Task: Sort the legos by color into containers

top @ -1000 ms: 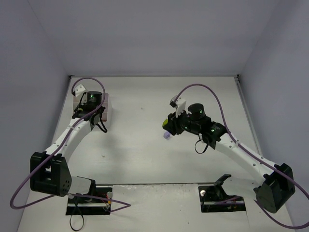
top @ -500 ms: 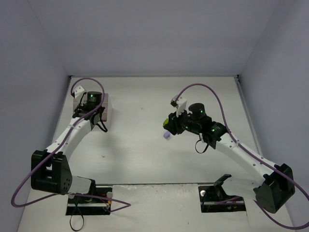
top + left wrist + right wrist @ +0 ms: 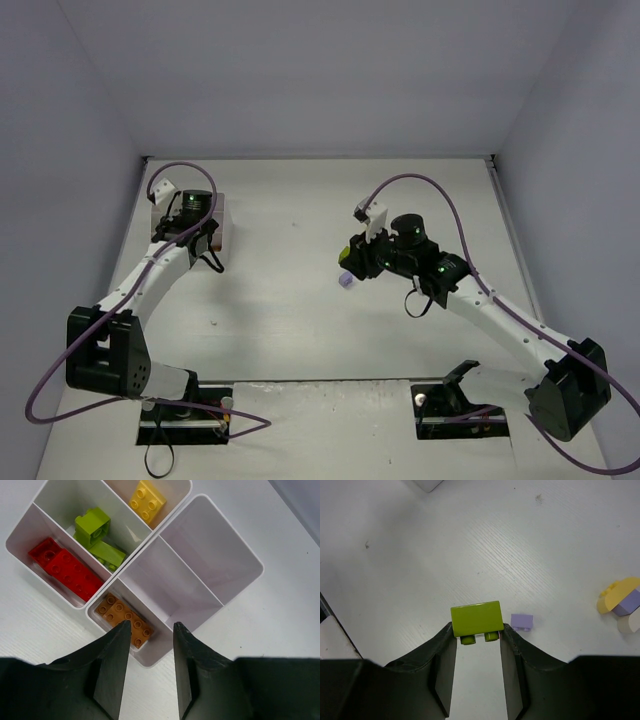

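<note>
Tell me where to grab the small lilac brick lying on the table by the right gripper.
Probably from straight above, pinching its two opposite flat sides. The lilac brick lies low and alone on bare table, so there is room to come down on either side.

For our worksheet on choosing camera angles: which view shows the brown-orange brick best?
Left wrist: the brown-orange brick lies studs up in a tray compartment. In the top view the left arm hides it; the right wrist view misses it.
</note>
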`<act>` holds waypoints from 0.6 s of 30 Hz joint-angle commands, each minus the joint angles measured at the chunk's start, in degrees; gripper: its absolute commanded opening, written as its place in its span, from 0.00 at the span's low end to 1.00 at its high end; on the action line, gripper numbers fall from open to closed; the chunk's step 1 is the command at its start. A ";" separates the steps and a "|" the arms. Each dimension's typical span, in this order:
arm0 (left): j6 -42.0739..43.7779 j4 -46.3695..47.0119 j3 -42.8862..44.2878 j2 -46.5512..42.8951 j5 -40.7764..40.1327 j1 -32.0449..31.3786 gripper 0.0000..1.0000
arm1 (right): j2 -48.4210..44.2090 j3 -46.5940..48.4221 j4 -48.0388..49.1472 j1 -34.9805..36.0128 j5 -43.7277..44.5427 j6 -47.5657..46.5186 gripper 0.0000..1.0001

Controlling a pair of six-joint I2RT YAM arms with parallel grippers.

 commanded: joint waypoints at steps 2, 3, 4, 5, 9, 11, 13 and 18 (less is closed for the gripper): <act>-1.05 0.20 2.33 -0.65 -0.46 0.40 0.35 | -1.97 -0.04 2.44 -0.53 -1.47 -0.66 0.00; -0.70 0.11 2.68 -0.99 -0.02 0.40 0.35 | -2.14 -0.04 2.44 -0.53 -1.64 -0.84 0.00; 0.17 0.11 2.86 -1.95 0.51 0.31 0.35 | -2.23 -0.04 2.52 -0.53 -1.73 -0.93 0.00; 0.79 0.20 3.12 -2.57 1.91 0.31 0.36 | -2.32 -0.04 2.52 -0.53 -1.99 -1.01 0.00; 5.72 0.73 4.97 -5.13 10.88 0.31 0.46 | -2.32 0.31 3.32 -0.53 -3.66 -4.53 0.00; 8.52 1.51 6.29 -6.18 20.40 0.14 0.52 | -2.32 0.66 3.75 -0.44 -4.45 -6.72 0.00; 9.66 1.52 7.95 -6.36 26.94 -0.39 0.59 | -2.58 1.36 4.19 -0.36 -5.33 -8.91 0.00; 12.65 1.00 12.35 -5.04 46.36 -7.22 0.67 | -2.06 3.12 4.02 -0.36 -6.65 -11.56 0.01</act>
